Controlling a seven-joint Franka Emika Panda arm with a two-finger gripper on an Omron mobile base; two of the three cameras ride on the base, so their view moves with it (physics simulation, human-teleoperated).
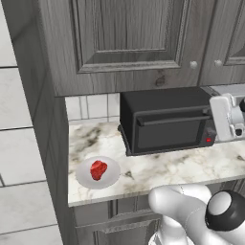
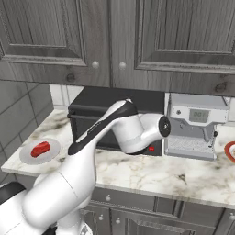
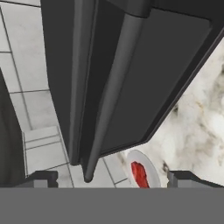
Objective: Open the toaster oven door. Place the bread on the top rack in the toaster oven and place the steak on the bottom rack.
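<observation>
Hand view: toaster oven door (image 3: 144,83) shut, its handle bar (image 3: 111,94) running between the wide-spread tips of the empty pincer (image 3: 111,178). Beyond, steak (image 3: 139,173) on a white plate (image 3: 151,168) on the marble bench (image 3: 197,131), left of the toaster oven (image 1: 165,119).

So the toaster oven (image 1: 167,119) is sitting at the back of the marble counter (image 1: 158,172), black and boxy, with its dial panel and a little red light glowing on the right end. The toaster oven door (image 1: 168,133) is standing upright and closed, its long handle bar (image 3: 111,92) running across the top edge. The steak (image 1: 98,169), a small bright red lump, is lying on a white plate (image 1: 111,178) near the counter's front left, well apart from the oven.
</observation>
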